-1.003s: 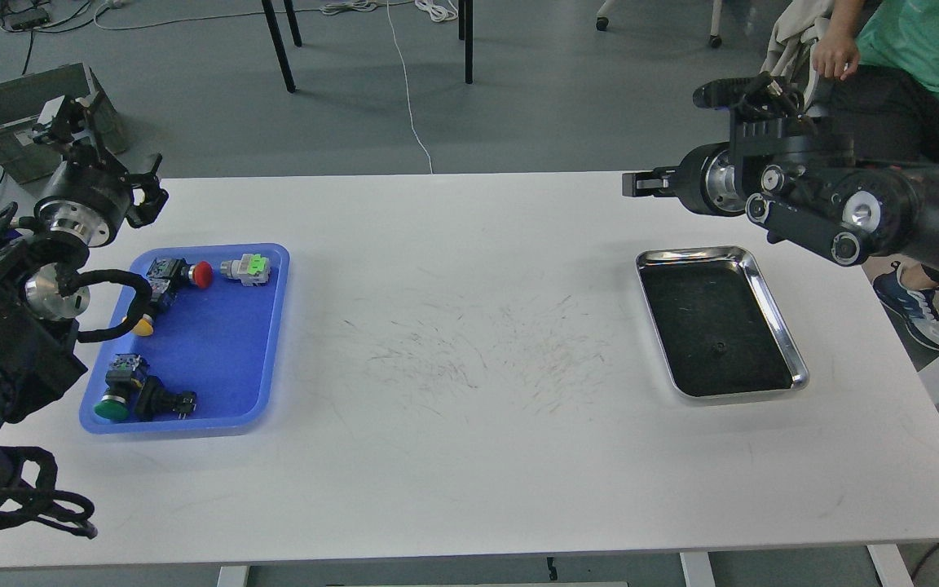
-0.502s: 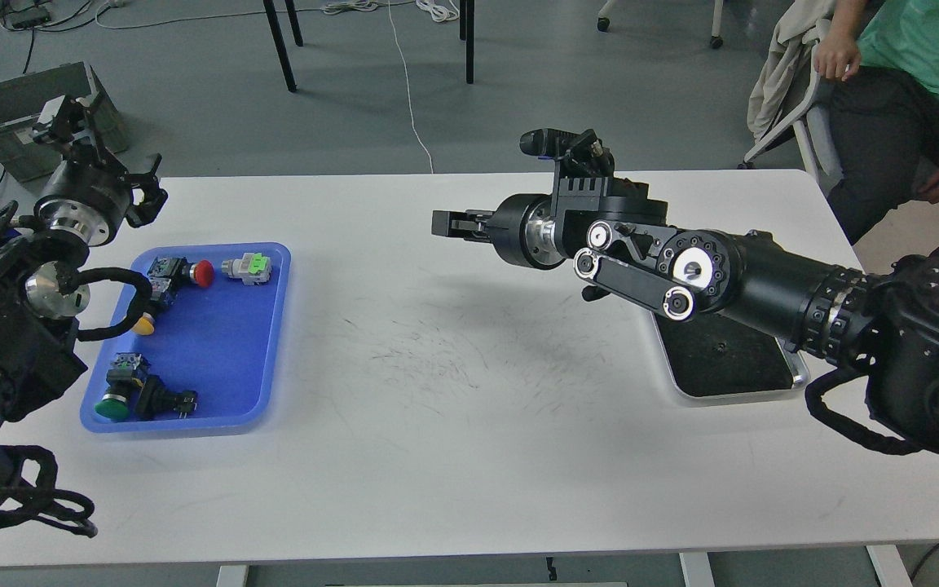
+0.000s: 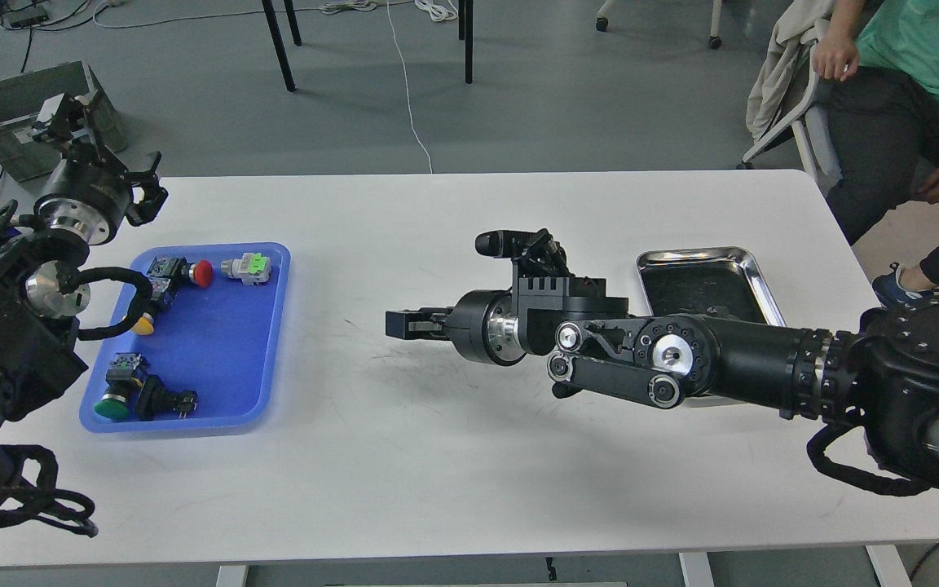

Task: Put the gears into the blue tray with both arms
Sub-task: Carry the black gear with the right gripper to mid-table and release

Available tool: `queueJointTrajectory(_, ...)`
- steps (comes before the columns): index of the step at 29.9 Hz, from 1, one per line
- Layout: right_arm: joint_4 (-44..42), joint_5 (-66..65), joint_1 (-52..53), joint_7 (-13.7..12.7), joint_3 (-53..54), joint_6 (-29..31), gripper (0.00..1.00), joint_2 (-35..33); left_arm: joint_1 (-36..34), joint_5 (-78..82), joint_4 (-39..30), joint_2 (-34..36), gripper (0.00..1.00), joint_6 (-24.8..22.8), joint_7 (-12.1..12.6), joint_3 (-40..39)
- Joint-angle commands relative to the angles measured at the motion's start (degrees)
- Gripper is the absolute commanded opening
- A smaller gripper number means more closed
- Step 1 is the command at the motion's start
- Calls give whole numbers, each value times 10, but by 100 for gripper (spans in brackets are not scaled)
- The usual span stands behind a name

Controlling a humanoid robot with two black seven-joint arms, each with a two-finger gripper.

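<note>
The blue tray (image 3: 221, 359) lies at the table's left and holds several push-button switches. I see no gears; much of the steel tray (image 3: 702, 259) at the right is hidden behind my right arm. My right gripper (image 3: 394, 324) reaches leftward over the table's middle, between the two trays, its fingers pressed together with nothing visible between them. My left gripper (image 3: 72, 116) is raised beyond the table's back left corner, behind the blue tray, with its fingers spread.
A grey box (image 3: 9, 110) stands on the floor behind the left gripper. A seated person (image 3: 893, 73) and a chair are at the back right. Scuffed bare tabletop (image 3: 437, 456) runs along the front.
My right arm has swung from the back right, across the steel tray, leftward and down over the table's middle. The left arm has stayed put.
</note>
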Motion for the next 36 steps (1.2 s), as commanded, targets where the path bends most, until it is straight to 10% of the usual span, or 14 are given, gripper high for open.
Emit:
queueJointTrajectory(1,6,2,0,0,-9,-1,1,0,0,0,0,-2,99,0,0,0)
queueJointTrajectory(19,-13,-3,-40,-9,-45,-3,2,0,1,0,0,-1,99,0,0,1)
queueJointTrajectory(21,-13,-3,-40,-9,-45,-4,10,0,1,0,0,-1,99,1,-1,1)
queueJointTrajectory(26,-12,-2,-39,-9,-45,-29,65,0,2,0,0,-1,99,1,-1,1)
queueJointTrajectory(36,-30,2,-19,-9,10,-48,82,0,-3,1,2,2,99,2,3,1)
